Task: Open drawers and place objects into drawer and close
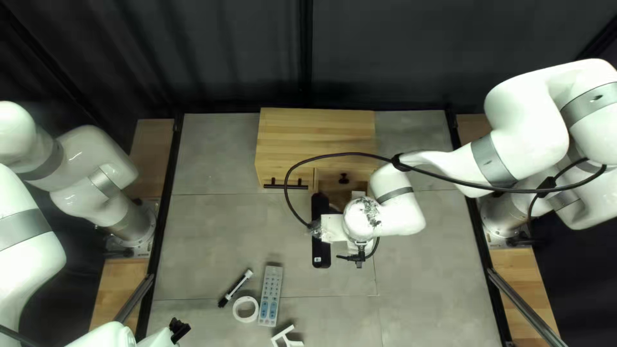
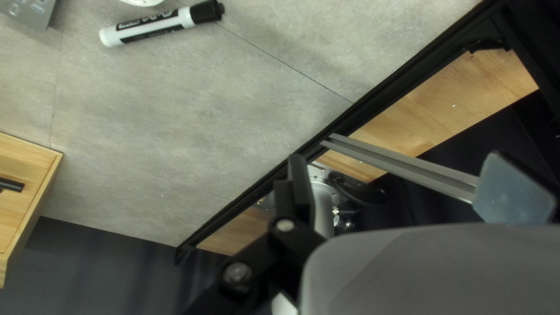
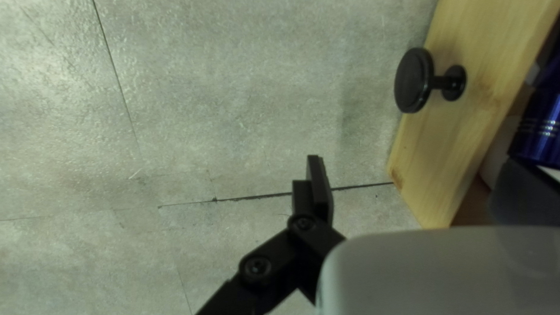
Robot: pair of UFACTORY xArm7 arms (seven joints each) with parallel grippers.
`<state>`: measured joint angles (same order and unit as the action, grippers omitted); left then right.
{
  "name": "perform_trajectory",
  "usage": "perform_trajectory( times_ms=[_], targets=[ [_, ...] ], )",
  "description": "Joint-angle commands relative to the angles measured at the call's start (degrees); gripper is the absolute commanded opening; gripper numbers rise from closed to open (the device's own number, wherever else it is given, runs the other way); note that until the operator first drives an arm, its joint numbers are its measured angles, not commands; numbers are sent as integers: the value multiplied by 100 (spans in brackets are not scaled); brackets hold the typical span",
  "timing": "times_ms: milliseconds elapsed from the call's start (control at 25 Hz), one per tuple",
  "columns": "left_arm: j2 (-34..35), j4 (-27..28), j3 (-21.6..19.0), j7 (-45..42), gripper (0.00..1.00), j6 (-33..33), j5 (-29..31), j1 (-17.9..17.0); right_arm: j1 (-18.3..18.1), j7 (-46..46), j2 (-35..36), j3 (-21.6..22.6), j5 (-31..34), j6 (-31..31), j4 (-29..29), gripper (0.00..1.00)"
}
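- While my left gripper (image 1: pixel 180 329) hangs over the near left part of the table (image 1: pixel 205 238), its fingers stand spread, with nothing between them
- Over by the wooden cabinet (image 1: pixel 315 138), my right gripper (image 1: pixel 362 220) is low beside the pulled-out drawer (image 3: pixel 466 128), its fingers spread too, pinching nothing
- That drawer's round black knob (image 3: pixel 413 80) juts out over the grey table, ahead of the right fingers; behind its front sits a shiny blue cylinder (image 3: pixel 539 125) (only partly in sight)
- The neighbouring drawer (image 1: pixel 283 175), with a black bar handle (image 1: pixel 285 186), is shut flush with the cabinet
- Out on the table, near its left side, the marker (image 1: pixel 236 287) lies at a slant, black cap toward the near edge
- Between it and the near edge lies a white ring (image 1: pixel 237 309), just beside the pale remote control (image 1: pixel 270 295)
- Closer still to the near edge is an angular white piece (image 1: pixel 283 335); what it is I cannot tell
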<state>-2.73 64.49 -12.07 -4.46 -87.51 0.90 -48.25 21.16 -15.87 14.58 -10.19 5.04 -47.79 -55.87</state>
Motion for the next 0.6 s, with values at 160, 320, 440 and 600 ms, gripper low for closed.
perform_trajectory(
  times_ms=[160,320,440,600],
  targets=[
    [0,0,0,0,100,0,0,0,13,36,14,41,-46,74,27,100],
    [0,0,0,0,100,0,0,0,20,36,19,46,-43,78,22,100],
    [0,0,0,0,100,0,0,0,22,38,6,49,-41,108,44,100],
    [0,0,0,0,100,0,0,0,38,39,-30,70,-57,161,78,100]
  ],
)
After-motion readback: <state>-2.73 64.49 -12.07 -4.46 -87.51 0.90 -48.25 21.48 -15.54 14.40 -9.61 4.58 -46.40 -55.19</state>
